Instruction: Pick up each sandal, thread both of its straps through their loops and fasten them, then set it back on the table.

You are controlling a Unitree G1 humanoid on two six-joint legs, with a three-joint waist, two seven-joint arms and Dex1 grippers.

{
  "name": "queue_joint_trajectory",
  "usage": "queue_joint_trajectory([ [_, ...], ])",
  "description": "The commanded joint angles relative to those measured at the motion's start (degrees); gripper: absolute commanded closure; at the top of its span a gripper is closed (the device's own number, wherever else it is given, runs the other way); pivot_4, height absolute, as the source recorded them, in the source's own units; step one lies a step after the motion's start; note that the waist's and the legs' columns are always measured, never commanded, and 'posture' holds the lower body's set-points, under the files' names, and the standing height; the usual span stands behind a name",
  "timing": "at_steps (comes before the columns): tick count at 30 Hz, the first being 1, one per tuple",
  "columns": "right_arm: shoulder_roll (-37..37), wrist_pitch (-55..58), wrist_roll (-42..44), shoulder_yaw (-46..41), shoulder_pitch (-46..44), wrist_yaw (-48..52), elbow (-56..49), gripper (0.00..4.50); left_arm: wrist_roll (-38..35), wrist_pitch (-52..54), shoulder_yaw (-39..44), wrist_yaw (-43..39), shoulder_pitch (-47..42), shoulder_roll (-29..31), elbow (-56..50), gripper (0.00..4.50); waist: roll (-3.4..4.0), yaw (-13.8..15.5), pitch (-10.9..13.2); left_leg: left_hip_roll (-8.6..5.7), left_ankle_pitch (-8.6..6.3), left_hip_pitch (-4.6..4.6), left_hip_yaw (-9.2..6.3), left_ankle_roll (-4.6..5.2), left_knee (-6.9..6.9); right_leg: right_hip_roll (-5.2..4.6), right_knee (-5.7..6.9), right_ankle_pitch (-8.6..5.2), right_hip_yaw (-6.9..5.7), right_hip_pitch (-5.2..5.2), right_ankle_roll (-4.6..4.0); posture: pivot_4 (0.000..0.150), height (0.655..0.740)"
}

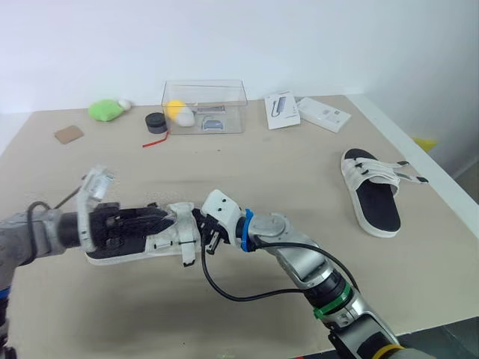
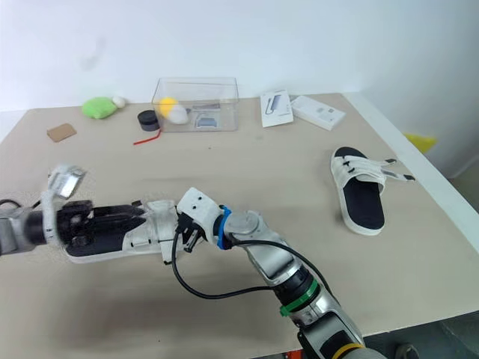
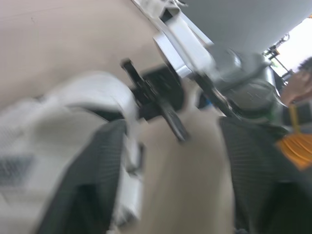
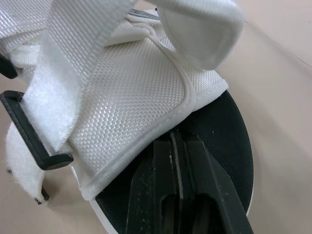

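At the far left, the left gripper [image 1: 153,219] is seen with its black fingers spread apart, drawing away from the upper of the near white fabric sandal with a black footbed [image 1: 168,238] on the beige table [image 1: 262,164]. Just right of it, the right gripper [image 1: 207,238] is brought to the upper's hem with fingers pressed together, probably for strap work; a pinch cannot be confirmed. Well apart at the right, the second white sandal [image 1: 372,191] is seen flat, apparently unfastened

Left of the clear box [image 1: 230,97] lie a black disc [image 1: 156,123], green lump [image 1: 105,111] and cardboard scrap [image 1: 69,134].
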Motion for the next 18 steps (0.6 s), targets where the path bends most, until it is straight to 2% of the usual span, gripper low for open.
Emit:
queue_joint_trajectory([
  [1, -1.6, 1.8, -0.6, 1.3, 1.2, 0.6, 3.2, 4.50, -0.9, -0.6, 4.5, -2.5, 8.5, 1.8, -8.2, 0.05, 0.04, 0.0, 0.0, 0.01, -0.02, 0.01, -0.02, -0.03, 0.00, -0.04, -0.03, -0.01, 0.01, 0.01, 0.01, 0.150, 0.7400],
  [4, -1.3, 1.4, -0.7, 1.7, 0.7, 0.9, 3.8, 4.50, 1.3, -3.2, 3.1, -1.9, 15.1, 0.3, -11.5, 0.05, 0.16, -0.1, 0.1, 0.00, -0.05, 0.15, -0.03, -0.09, -0.01, -0.20, -0.12, -0.04, 0.09, 0.12, 0.11, 0.150, 0.7400],
  [7, -1.4, 1.4, -0.8, 1.7, 0.8, 0.9, 3.5, 4.50, 9.2, -10.6, -5.0, 1.5, 18.9, -4.1, -15.4, 0.05, 0.15, -0.1, 0.1, -0.06, -0.05, 0.12, 0.01, -0.09, -0.02, -0.16, -0.12, -0.02, 0.13, 0.05, 0.16, 0.150, 0.7400],
  [14, -2.0, 2.1, -0.7, 1.5, 1.4, 0.8, 2.4, 4.50, 20.1, -19.1, -16.1, 9.1, 16.6, -10.6, -13.9, 0.05, 0.12, 0.0, 0.0, -0.06, -0.06, 0.12, 0.01, -0.10, -0.03, -0.08, -0.17, 0.01, 0.26, 0.08, 0.14, 0.150, 0.7400],
  [18, -2.2, 2.4, -0.7, 1.5, 1.5, 0.7, 2.0, 4.50, 20.2, -19.7, -17.2, 9.8, 16.2, -10.9, -13.3, 0.05, 0.10, 0.0, 0.0, -0.06, -0.08, 0.08, 0.03, -0.12, -0.04, -0.07, -0.18, 0.00, 0.29, 0.08, 0.15, 0.150, 0.7400],
])
